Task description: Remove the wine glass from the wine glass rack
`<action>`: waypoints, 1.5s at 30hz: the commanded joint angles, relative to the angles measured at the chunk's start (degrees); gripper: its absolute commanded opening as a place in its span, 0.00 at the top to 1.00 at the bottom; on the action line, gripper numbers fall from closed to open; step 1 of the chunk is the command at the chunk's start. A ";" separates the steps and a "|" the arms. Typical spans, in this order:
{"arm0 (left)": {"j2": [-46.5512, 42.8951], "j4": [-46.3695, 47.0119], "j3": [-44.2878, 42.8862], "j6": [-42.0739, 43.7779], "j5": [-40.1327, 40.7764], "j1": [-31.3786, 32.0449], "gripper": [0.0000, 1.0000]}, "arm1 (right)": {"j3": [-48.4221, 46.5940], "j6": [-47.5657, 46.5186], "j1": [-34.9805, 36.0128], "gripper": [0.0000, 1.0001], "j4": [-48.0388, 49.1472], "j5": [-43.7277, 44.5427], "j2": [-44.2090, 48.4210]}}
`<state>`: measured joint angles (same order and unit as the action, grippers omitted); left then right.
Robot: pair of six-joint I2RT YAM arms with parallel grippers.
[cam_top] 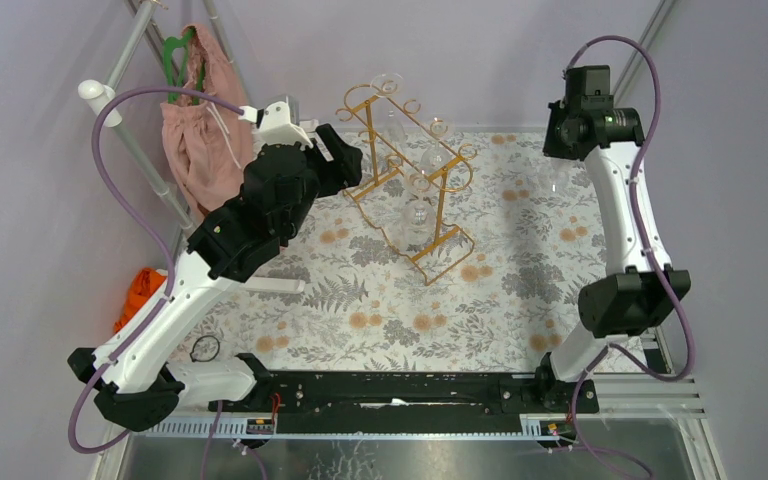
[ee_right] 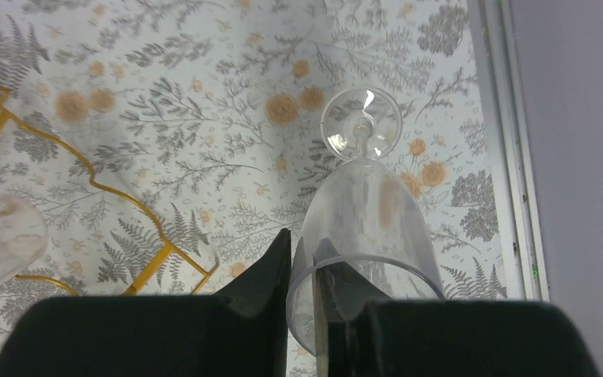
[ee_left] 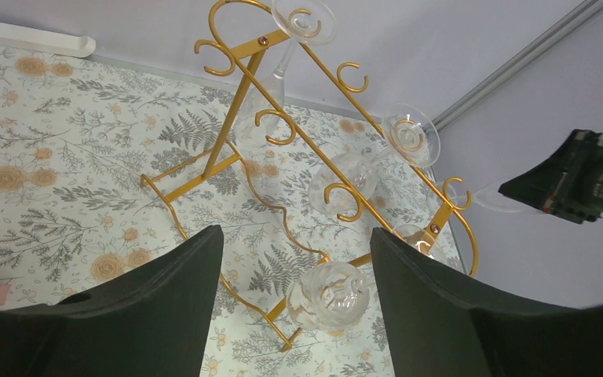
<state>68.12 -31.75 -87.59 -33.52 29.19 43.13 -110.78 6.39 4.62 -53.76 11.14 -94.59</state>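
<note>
The gold wire wine glass rack (cam_top: 410, 170) stands at the back middle of the floral table, with several clear glasses hanging upside down from it. My left gripper (cam_top: 345, 165) is open just left of the rack. In the left wrist view the rack (ee_left: 283, 133) lies ahead, and a hanging glass bowl (ee_left: 328, 294) sits between and beyond the open gripper (ee_left: 294, 306). My right gripper (ee_right: 302, 267) is shut on the rim of a wine glass (ee_right: 369, 212), one finger inside and one outside, foot pointing away. In the top view this gripper (cam_top: 560, 150) and glass (cam_top: 552, 180) are right of the rack.
A clothes stand with pink cloth (cam_top: 195, 130) and a green hanger stands at the back left. An orange object (cam_top: 138, 295) and a black ring (cam_top: 204, 348) lie near the left edge. The table's right rail (ee_right: 510, 157) runs close to the held glass. Purple walls enclose the table.
</note>
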 commanded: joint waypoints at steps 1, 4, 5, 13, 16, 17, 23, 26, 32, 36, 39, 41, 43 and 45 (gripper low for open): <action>-0.45 1.44 0.03 1.59 0.92 0.40 0.23 | -4.12 -0.86 -4.19 1.00 -2.36 -6.85 -4.87; -0.10 1.41 -0.48 1.76 0.29 0.40 0.23 | -7.48 0.42 -9.15 1.00 -4.21 -13.42 -9.13; -0.03 1.42 -0.63 1.79 0.22 0.40 0.23 | -8.39 0.65 -9.75 1.00 -5.11 -13.84 -10.27; 0.77 1.51 -1.45 2.87 -0.70 0.41 0.22 | -14.55 1.17 -12.17 1.00 -9.44 -14.53 -15.01; 1.00 1.69 -1.25 2.93 -1.13 0.39 0.21 | -17.47 1.47 -14.78 1.00 -10.99 -17.28 -17.91; 1.08 1.65 -1.33 3.00 -1.22 0.44 0.21 | -17.55 1.78 -15.68 1.00 -10.81 -18.54 -18.65; 1.40 1.48 -1.49 3.31 -2.66 0.46 0.18 | -17.46 2.07 -17.28 1.00 -11.02 -17.09 -22.05; 1.16 1.47 -1.14 3.69 -2.27 0.43 0.17 | -17.77 2.00 -17.28 1.00 -11.10 -16.72 -22.56; 0.92 1.43 -0.69 3.88 -1.80 0.36 0.15 | -16.97 1.72 -17.37 1.00 -11.11 -15.65 -22.38; 1.14 1.45 -0.48 3.66 -1.84 0.32 0.15 | -16.10 1.53 -17.37 1.00 -11.02 -14.63 -22.70; 1.15 1.48 -0.26 3.65 -1.73 0.31 0.13 | -15.78 1.43 -17.37 1.00 -10.93 -13.86 -22.90; 1.06 1.43 -0.04 3.52 -1.53 0.26 0.13 | -15.97 1.43 -17.37 1.00 -11.00 -13.92 -23.09; 0.91 1.55 0.05 3.55 -1.51 0.27 0.13 | -15.96 1.44 -17.37 1.00 -10.99 -13.95 -23.18; 0.81 1.59 0.10 3.52 -1.53 0.22 0.12 | -15.87 1.43 -17.37 1.00 -10.88 -13.52 -23.53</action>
<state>69.47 -31.73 -87.94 -31.07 27.00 43.13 -126.41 8.38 -13.02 -64.03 -3.75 -118.30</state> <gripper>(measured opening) 0.873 0.169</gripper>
